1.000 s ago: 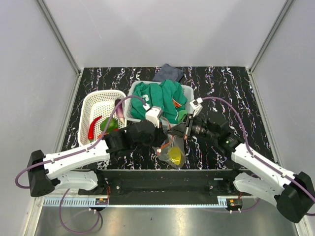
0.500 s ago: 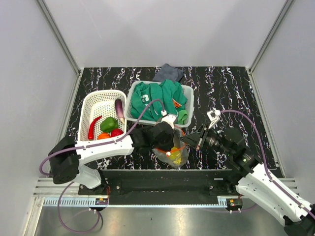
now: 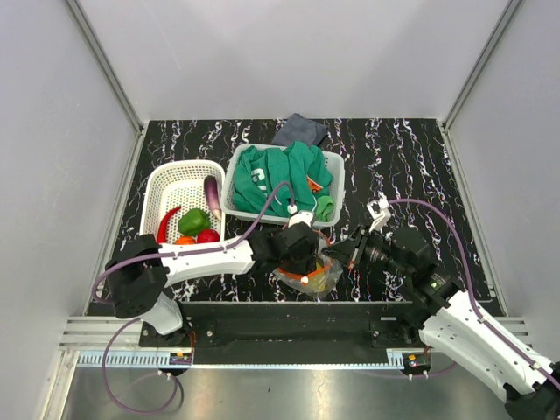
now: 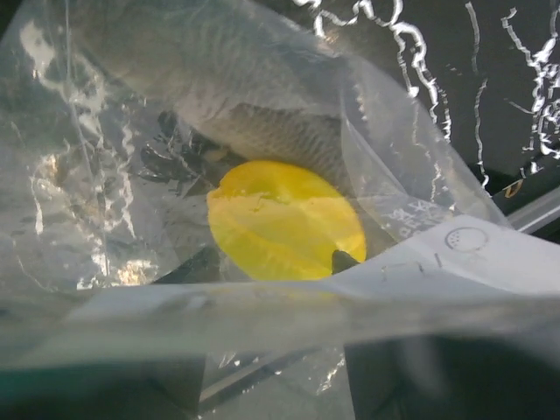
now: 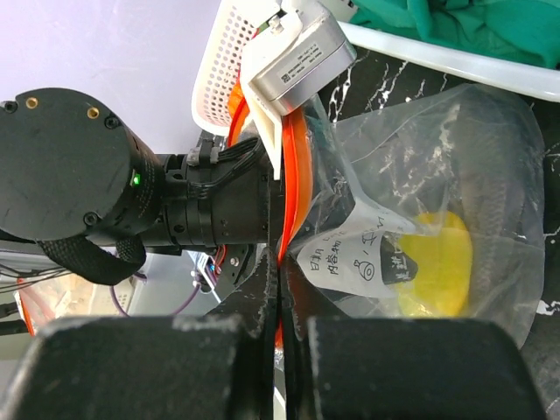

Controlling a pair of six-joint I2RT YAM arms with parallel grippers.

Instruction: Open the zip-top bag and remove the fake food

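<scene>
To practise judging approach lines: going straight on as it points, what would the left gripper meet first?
Most likely the yellow fake food piece inside the zip-top bag, dead ahead in the left wrist view; a fold of film may come first.

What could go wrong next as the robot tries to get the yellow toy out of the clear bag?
The right jaws pinch only the thin rim of the zip-top bag; it could slip and the mouth collapse. The left jaws, reaching into the bag, might catch crinkled film instead of the yellow piece.
</scene>
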